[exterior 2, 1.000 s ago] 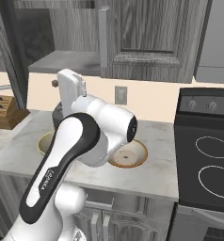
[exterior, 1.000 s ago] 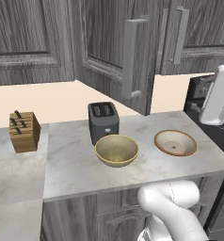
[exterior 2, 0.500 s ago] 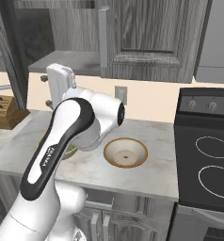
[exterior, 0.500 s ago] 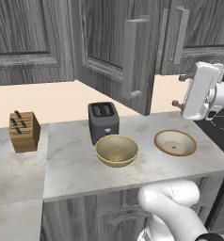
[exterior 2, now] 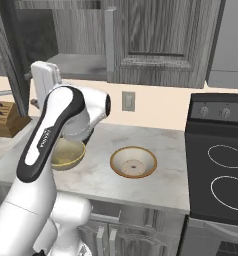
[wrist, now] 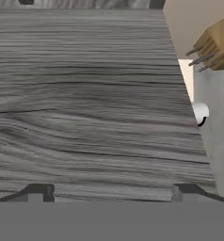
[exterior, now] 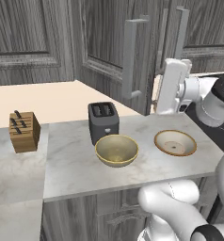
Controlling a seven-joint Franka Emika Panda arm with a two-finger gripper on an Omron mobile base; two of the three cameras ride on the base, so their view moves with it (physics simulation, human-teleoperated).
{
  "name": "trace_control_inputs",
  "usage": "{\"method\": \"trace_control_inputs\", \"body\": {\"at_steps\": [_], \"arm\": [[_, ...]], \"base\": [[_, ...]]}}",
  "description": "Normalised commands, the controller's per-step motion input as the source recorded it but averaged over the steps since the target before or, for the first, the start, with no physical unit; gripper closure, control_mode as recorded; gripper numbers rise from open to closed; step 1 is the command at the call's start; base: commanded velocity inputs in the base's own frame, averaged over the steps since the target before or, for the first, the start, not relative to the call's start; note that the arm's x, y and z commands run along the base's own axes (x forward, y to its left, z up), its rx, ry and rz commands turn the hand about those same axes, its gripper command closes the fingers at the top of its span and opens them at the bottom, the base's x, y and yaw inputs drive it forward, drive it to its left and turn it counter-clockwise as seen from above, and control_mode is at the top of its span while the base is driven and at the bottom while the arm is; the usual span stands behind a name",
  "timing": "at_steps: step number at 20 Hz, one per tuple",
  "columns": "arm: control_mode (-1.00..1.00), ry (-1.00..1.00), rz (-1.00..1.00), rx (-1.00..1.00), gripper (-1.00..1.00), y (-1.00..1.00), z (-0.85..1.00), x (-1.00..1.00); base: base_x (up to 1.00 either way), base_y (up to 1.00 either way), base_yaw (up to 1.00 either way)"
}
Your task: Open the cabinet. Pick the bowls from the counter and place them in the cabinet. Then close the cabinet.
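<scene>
the gripper point(wrist: 112, 190) is standing with its two fingertips wide apart and nothing between them; in the hand view it is facing a broad face of dark grey wood grain, and the tips are not seen touching it. in the left base view the white hand point(exterior: 172, 87) is hanging above the back of the counter point(exterior: 71, 160), just right of the open door of the cabinet point(exterior: 111, 44), whose long bar handle point(exterior: 129, 56) is sticking out beside it. in the right base view the cabinet's grey shelf point(exterior 2: 78, 65) is showing. the bowls are both sitting on the counter: the olive-yellow bowl point(exterior: 116, 150) in front of a dark toaster point(exterior: 103, 121), the tan-rimmed bowl point(exterior: 175, 142) to its right, apart from it and below the hand. a wooden knife block point(exterior: 23, 132) is standing well to the left. the black stovetop point(exterior 2: 218, 170) is lying to the right of the counter.
</scene>
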Motion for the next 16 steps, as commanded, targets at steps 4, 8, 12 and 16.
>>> {"method": "trace_control_inputs", "body": {"at_steps": [4,8,12,16], "arm": [[-1.0,0.0,0.17,0.0,-1.0,0.74,0.01,0.24],[-1.0,0.0,0.22,0.0,-1.0,0.9,0.11,0.03],[-1.0,0.0,0.09,-0.06,-1.0,1.0,0.16,0.0],[-1.0,0.0,0.02,-0.08,-1.0,1.0,0.15,0.03]], "base": [[0.0,0.0,0.0],[0.0,0.0,0.0],[0.0,0.0,0.0],[0.0,0.0,0.0]]}}
